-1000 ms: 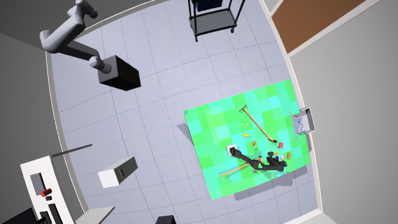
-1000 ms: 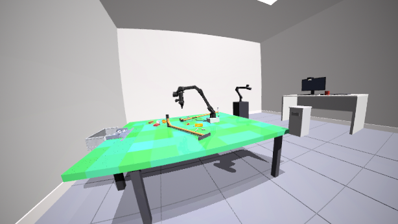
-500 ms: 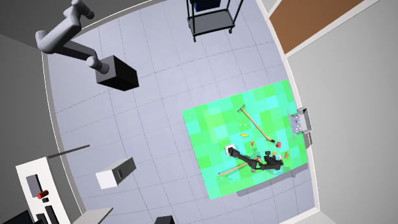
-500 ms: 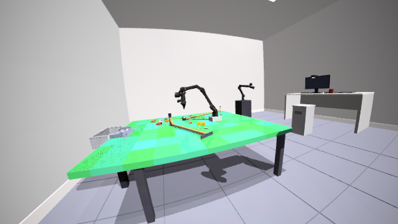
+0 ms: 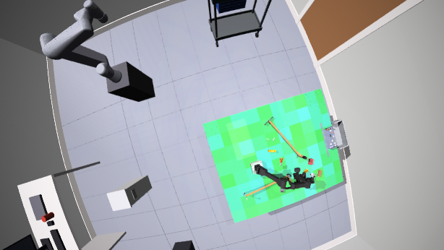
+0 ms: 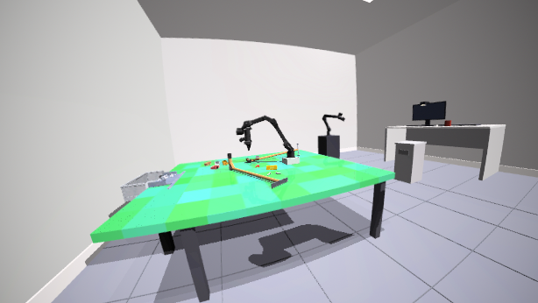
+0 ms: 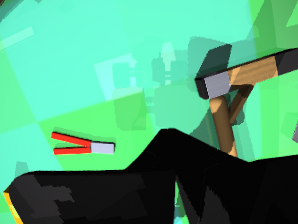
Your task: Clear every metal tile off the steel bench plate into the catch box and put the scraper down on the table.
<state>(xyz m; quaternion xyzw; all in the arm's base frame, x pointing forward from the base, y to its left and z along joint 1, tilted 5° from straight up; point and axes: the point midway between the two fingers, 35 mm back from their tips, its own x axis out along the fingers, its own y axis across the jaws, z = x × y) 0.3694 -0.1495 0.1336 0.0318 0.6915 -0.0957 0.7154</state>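
My gripper (image 6: 249, 149) is shut and empty, pointing down above the table. A long wooden-handled tool (image 5: 283, 138) (image 6: 254, 175) lies on the table, with a wide dark head at one end and a raised black-tipped grip at the other. A second long wooden-handled tool (image 5: 261, 189) (image 6: 276, 154) lies near the arm's base; its crosswise grip (image 7: 252, 72) seems to be the one in the wrist view. I cannot tell which is the scraper. The steel plate (image 5: 330, 145) at the table's edge bears small tiles, too small to count. The catch box (image 5: 340, 134) (image 6: 131, 189) adjoins it.
Red-handled pliers (image 5: 281, 160) (image 7: 102, 147), a yellow object (image 5: 272, 151) (image 6: 272, 167), a red block (image 5: 311, 161) and an orange-brown block (image 5: 319, 173) lie on the green table (image 5: 225, 144) (image 6: 237, 203). Small pale pieces lie beside the first tool.
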